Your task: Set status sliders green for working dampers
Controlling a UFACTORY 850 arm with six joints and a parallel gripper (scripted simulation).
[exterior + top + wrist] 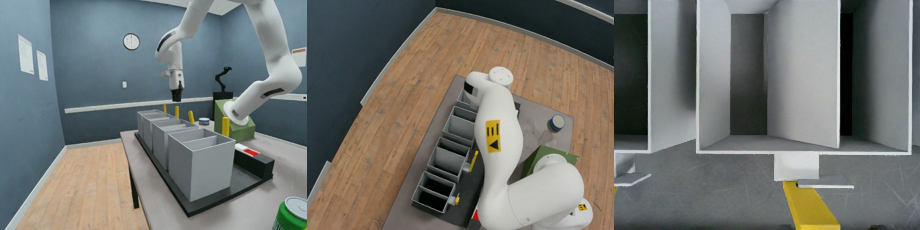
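Four grey open-topped dampers stand in a row on a black base: the nearest, the second, the third and the farthest. Each has a yellow lever, among them the nearest lever and the third lever. My gripper hangs above the far levers, fingers close together and holding nothing. The wrist view looks down into one damper with its blade and yellow lever. The nearest slider shows red beside its white cover. My arm hides the other sliders from above.
A green wedge holds the arm's base at the table's back right. A blue and white tin stands behind the dampers. A green can stands at the near right corner. The table edge runs left of the black base.
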